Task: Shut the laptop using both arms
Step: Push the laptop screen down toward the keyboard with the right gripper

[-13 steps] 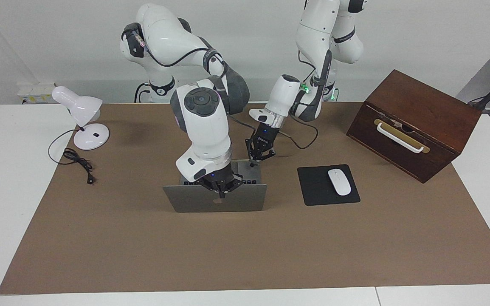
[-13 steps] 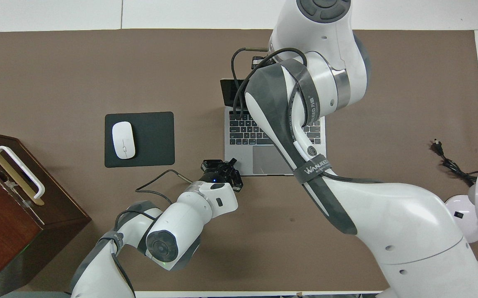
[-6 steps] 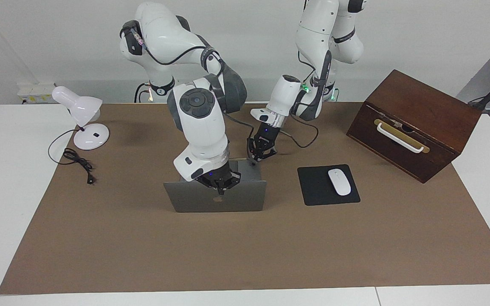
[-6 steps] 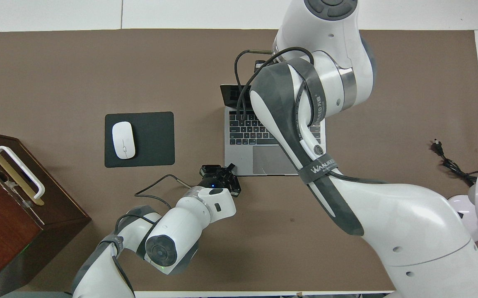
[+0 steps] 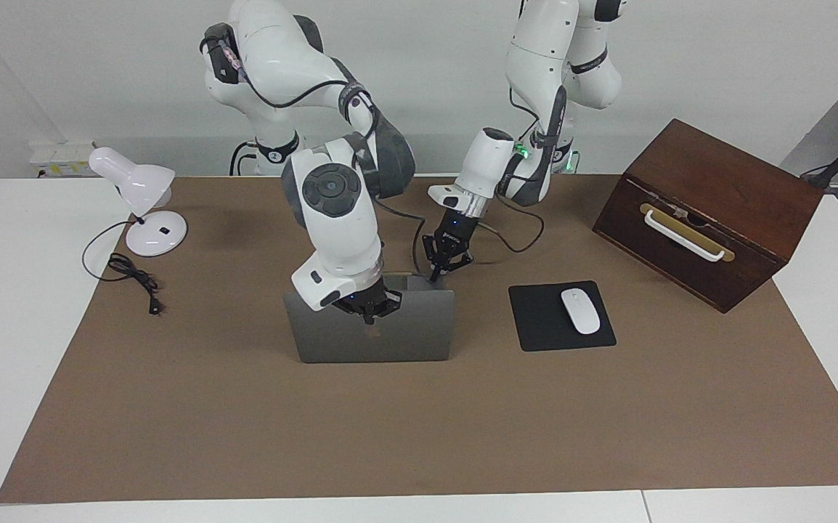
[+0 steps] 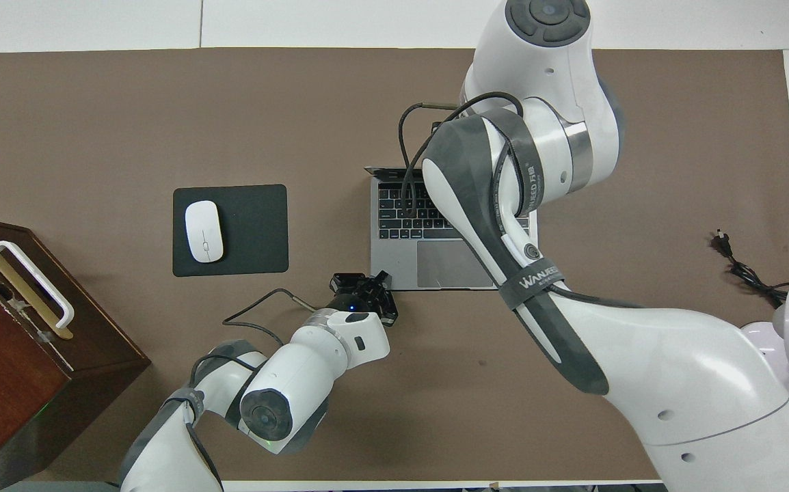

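**A:** Sitting near the middle of the brown mat [image 5: 419, 421], the laptop [image 5: 404, 334] is open, lid raised and tipped toward the keyboard, its back with the dark logo turned away from the robots. From overhead, the black keys and grey trackpad show past the right arm.

**B:** Where is the right gripper [image 5: 368, 314]?

**A:** Its tips press on the back of the lid, just above the logo, a little over halfway up the lid. The fingers are clenched together and grasp nothing. From overhead the arm's own wrist hides it.

**B:** And the left gripper [image 5: 435, 274]?

**A:** It points down at the corner of the laptop's base nearest the robots, toward the left arm's end of the table. The fingertip [image 6: 386, 316] region lies right at that corner in the overhead view. Its fingers are also clenched, with nothing between them. Whether the tip actually bears on the base is not clear.

**B:** What else is on the table?

**A:** A black mouse pad [image 5: 535, 327] lies beside the laptop toward the left arm's end, with a white mouse [image 5: 580, 311] on it. A dark wooden box [image 5: 709, 211] with a white handle stands past it, nearer the robots. Toward the right arm's end stands a white desk lamp [image 5: 139, 200], its black cord [image 5: 136, 280] coiled on the mat.
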